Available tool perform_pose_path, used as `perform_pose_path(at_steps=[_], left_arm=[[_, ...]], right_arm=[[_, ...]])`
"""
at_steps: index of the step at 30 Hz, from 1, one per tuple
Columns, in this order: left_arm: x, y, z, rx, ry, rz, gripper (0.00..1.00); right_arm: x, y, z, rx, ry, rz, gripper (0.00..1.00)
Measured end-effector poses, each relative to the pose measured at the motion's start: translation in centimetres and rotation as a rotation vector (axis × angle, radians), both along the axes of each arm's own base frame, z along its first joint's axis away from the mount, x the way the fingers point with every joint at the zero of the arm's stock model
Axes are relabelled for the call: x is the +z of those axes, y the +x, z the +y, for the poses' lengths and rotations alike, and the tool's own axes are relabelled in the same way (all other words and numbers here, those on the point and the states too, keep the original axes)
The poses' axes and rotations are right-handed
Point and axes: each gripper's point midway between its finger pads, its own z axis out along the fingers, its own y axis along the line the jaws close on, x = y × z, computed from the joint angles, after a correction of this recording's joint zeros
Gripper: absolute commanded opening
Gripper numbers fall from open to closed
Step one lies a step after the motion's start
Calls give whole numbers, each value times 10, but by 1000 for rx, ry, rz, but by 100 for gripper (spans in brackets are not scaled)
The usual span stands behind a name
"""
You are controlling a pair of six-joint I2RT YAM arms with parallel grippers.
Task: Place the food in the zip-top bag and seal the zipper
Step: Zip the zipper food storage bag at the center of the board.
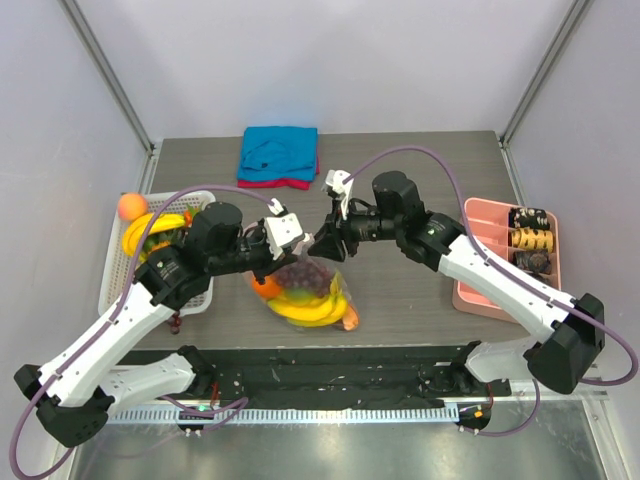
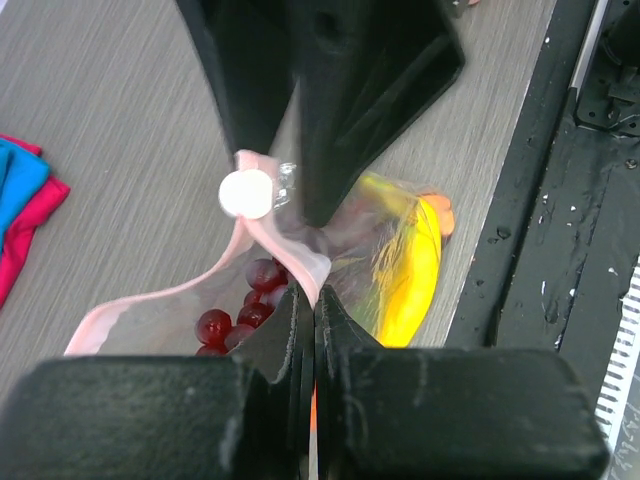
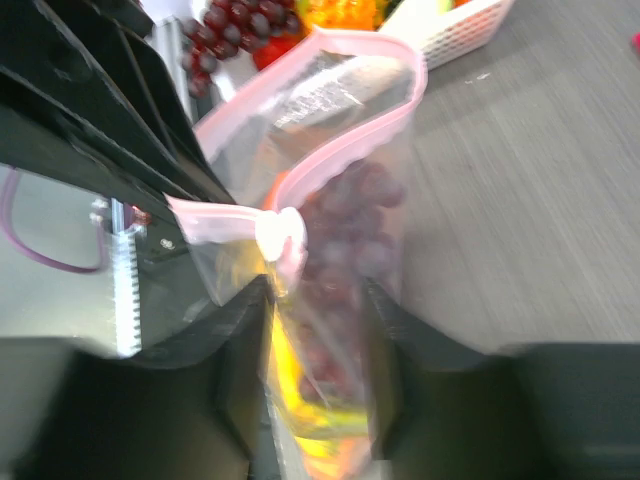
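Nearest the arm bases, in the lower centre of the overhead frame, the zip-top bag point(image 1: 300, 300) lay on the table point(image 1: 420, 310) with food already inside. I could see dark grapes point(image 2: 262, 275) and a yellow banana piece point(image 2: 410, 280) through the plastic. Just above it in the frame the two grippers met tip to tip over the bag's mouth. My left gripper point(image 2: 305, 298) was pinched fully closed on the pink zipper point(image 2: 150, 305). The right gripper point(image 3: 318, 300) straddled the bag top beside the zipper's white end point(image 2: 247, 193). Its fingers looked apart in its own blurred view, and I could not tell whether it gripped. At mid-left sat a white basket point(image 1: 115, 270) with an orange point(image 1: 131, 205) and more fruit, and at mid-right a pink tray point(image 1: 480, 300). A blue-and-red cloth point(image 1: 280, 155) lay at the top centre.
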Motion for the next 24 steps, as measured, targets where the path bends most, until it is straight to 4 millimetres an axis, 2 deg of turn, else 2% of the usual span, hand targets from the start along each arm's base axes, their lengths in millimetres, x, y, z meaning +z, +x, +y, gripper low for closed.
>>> perform_pose_path(at_steps=[1,2,4,6,7,8,10,11,12,14,18,21,24], left_arm=[[0,0,0,1,-1,-1,0],[0,0,0,1,0,-1,0],[0,1,1,4,-1,-5,0],[-1,0,2,7,0,-6,3],[-2,0,2,11,1,-7,9],[-2,1,4,17,1,-9,27],[-1,3,6,40,-1,-11,44],[0,4,8,48,-1,-20,57],[2,6,11,61,-7,-21,61],[8,9,17,89,-25,-26,64],[30,13,25,122,-71,-65,63],[44,13,21,103,-97,-80,62],[53,14,9,42,-118,-83,65]], right_arm=[[-1,-1,2,7,4,6,30],[0,-2,4,15,9,9,14],[2,-3,5,25,19,11,1],[4,-5,7,36,27,7,1],[4,-6,8,38,28,5,1],[4,-5,8,37,27,3,1],[6,-5,7,36,28,-8,1],[7,-6,6,35,26,-15,1],[8,-6,4,33,24,-28,1],[10,-7,0,31,15,-54,1],[13,-11,-6,46,-1,-109,1],[12,-15,-6,66,-16,-140,1],[12,-19,-5,87,-27,-178,1]])
